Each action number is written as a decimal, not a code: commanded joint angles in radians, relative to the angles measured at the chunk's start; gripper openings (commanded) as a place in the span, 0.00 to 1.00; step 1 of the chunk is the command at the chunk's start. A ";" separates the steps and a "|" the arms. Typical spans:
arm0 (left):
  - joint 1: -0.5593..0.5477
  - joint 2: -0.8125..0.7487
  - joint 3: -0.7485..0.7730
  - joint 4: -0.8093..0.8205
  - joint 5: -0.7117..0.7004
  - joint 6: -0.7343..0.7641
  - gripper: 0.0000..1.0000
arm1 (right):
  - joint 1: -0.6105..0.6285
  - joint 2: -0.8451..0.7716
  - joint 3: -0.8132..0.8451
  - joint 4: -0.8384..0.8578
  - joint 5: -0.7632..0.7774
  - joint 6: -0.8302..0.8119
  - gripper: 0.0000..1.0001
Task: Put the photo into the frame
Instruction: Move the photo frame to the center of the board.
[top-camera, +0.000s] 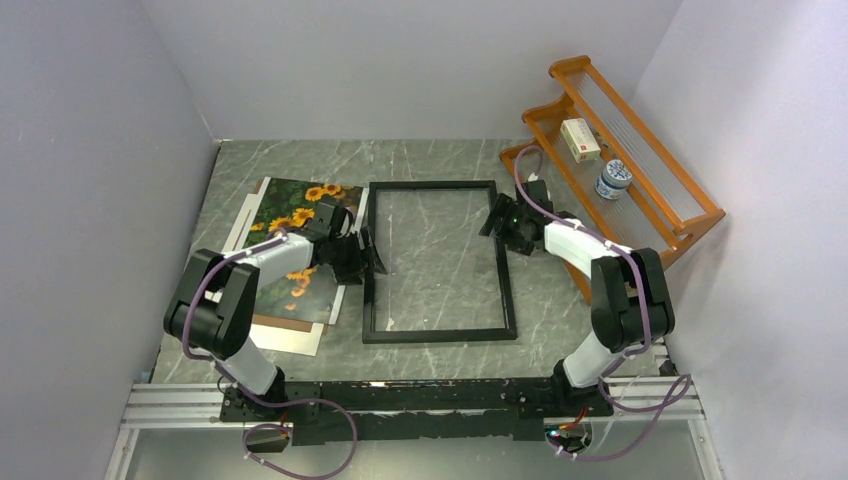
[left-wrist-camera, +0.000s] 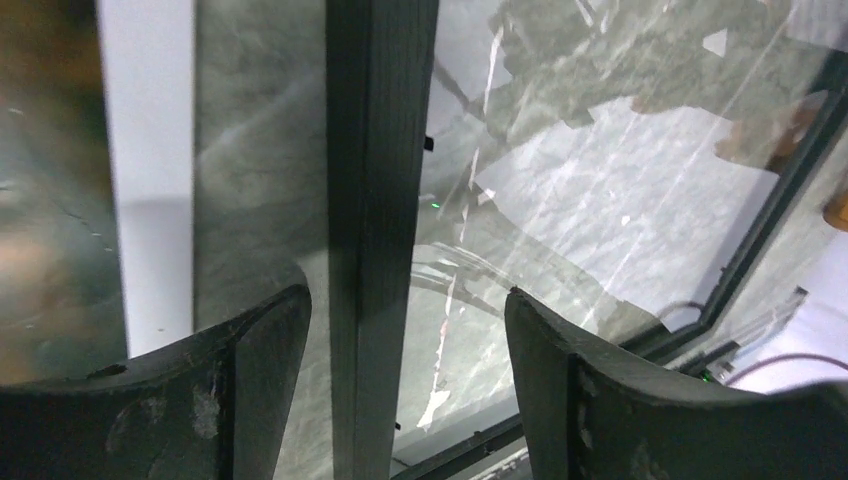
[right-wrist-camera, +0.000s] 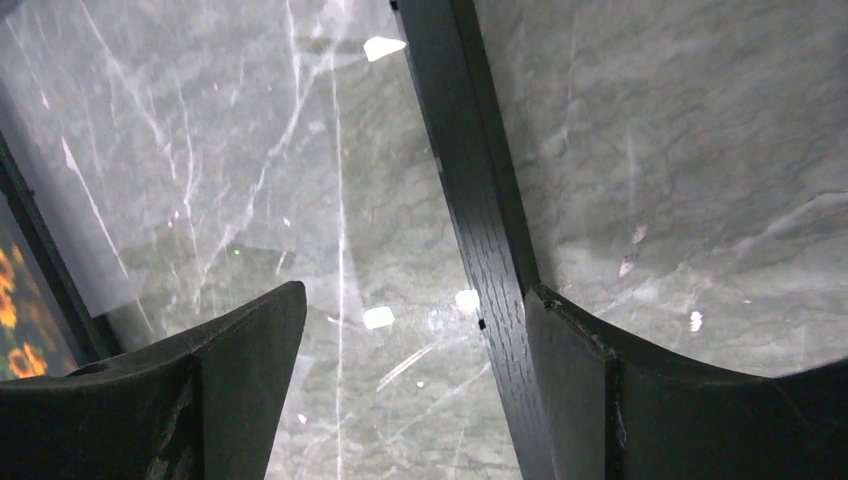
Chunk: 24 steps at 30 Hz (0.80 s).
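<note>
The black frame (top-camera: 440, 335) lies flat in the middle of the table, marble showing through its clear pane. The sunflower photo (top-camera: 295, 200) lies to its left, partly under my left arm. My left gripper (top-camera: 368, 250) is open and straddles the frame's left rail (left-wrist-camera: 375, 200), with a gap on both sides of the rail. My right gripper (top-camera: 497, 222) is open over the frame's right rail (right-wrist-camera: 470, 180); its right finger (right-wrist-camera: 590, 380) sits against the rail's outer side and its left finger (right-wrist-camera: 230, 370) hangs over the pane. A strip of the photo (right-wrist-camera: 15, 320) shows at the right wrist view's left edge.
A white mat (top-camera: 245, 215) and a brown board (top-camera: 280, 325) lie under and around the photo. An orange wooden rack (top-camera: 640, 170) stands at the back right, holding a small box (top-camera: 580, 140) and a blue-and-white jar (top-camera: 613, 180). Grey walls close in the table.
</note>
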 joint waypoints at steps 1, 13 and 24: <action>-0.006 -0.011 0.076 -0.104 -0.173 0.037 0.78 | 0.002 -0.054 0.056 -0.027 0.128 0.032 0.84; 0.001 -0.219 0.115 -0.282 -0.538 0.033 0.84 | 0.196 -0.178 0.073 0.008 0.042 0.102 0.80; 0.080 -0.466 0.011 -0.318 -0.657 -0.065 0.80 | 0.615 -0.031 0.080 0.285 -0.014 0.442 0.64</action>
